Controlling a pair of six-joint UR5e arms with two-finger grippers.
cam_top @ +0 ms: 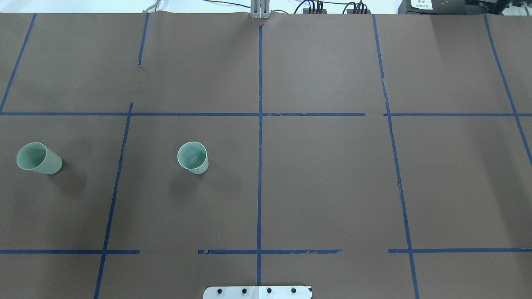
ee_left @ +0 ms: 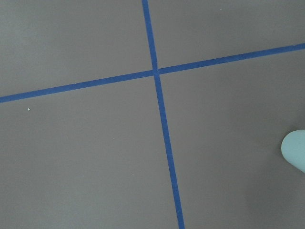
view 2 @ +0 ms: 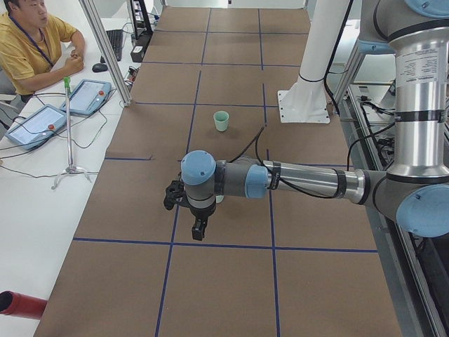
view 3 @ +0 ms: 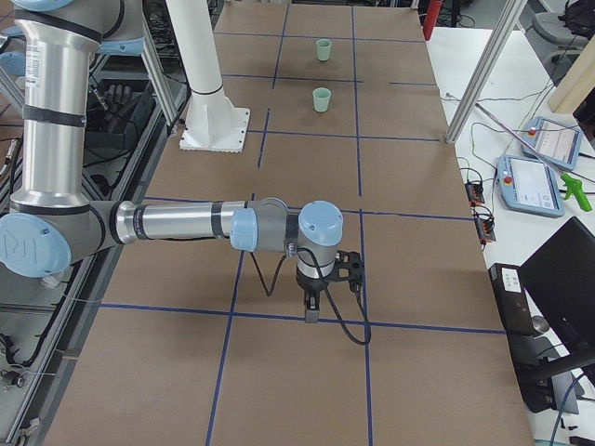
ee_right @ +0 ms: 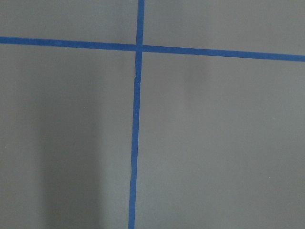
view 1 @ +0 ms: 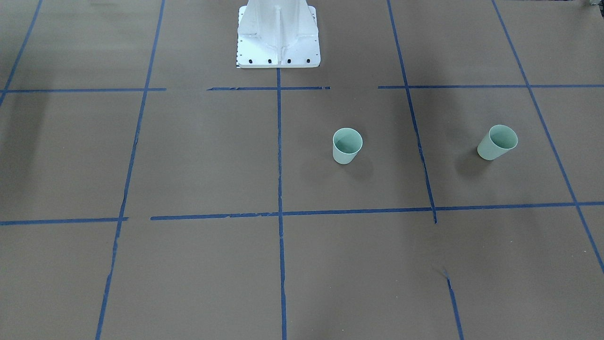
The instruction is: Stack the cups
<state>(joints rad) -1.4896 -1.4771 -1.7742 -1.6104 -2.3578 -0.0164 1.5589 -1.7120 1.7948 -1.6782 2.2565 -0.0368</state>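
Desk [cam_top: 332, 187]: covered in brown paper and divided into squares by blue tape [cam_top: 259, 166]. The outer cup [cam_top: 39, 158] and the inner cup [cam_top: 193, 158] are both carried on the robot's left half.
Left arm [view 2: 309, 181]: stretched out over the left half and judged the nearer to both cups. A pale cup edge is caught at the right border of its wrist view, so one cup is taken to lie off to one side of the jaws, not beneath them.
Right arm [view 3: 177, 223]: stretched over the right half, well apart from both cups. Only paper and tape are seen from its wrist.
Outer cup: stood upright near the desk's left end, long axis vertical, mouth up.
Inner cup: stood upright likewise, one tape line nearer the middle, well apart from the outer cup.
Contents: nothing is seen inside either cup, and neither is nested yet.
Left jaws: shown from the side only, so whether apart or together cannot be told.
Right jaws: likewise cannot be told.
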